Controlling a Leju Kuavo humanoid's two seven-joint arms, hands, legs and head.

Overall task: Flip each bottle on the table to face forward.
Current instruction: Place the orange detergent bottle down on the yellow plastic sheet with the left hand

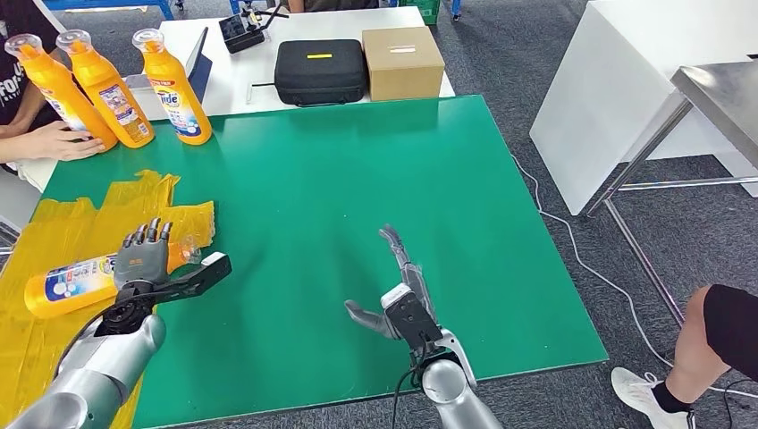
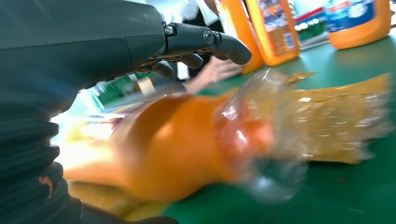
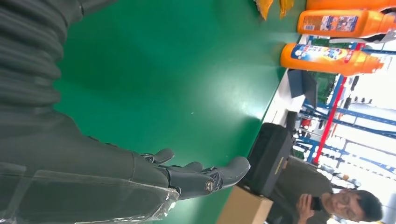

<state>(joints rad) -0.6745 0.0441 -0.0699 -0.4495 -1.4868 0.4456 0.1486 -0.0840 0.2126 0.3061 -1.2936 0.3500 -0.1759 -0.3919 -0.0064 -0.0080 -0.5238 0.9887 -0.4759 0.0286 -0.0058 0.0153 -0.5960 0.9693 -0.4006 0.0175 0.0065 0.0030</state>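
A: Left robot hand (image 1: 147, 259) is over the lying bottle (image 1: 67, 284), fingers above its neck end, thumb on the near side. Whether it already grips, I cannot tell; the left wrist view is blurred.

B: And the long axis?

A: It runs left to right across the yellow sheet (image 1: 54, 223) on the worktop (image 1: 357, 179), cap end toward the centre.

B: The right robot hand (image 1: 398, 299)?

A: Open, holding nothing, well apart. Three upright bottles (image 1: 112, 89) stand at the far left. No container holds anything here.
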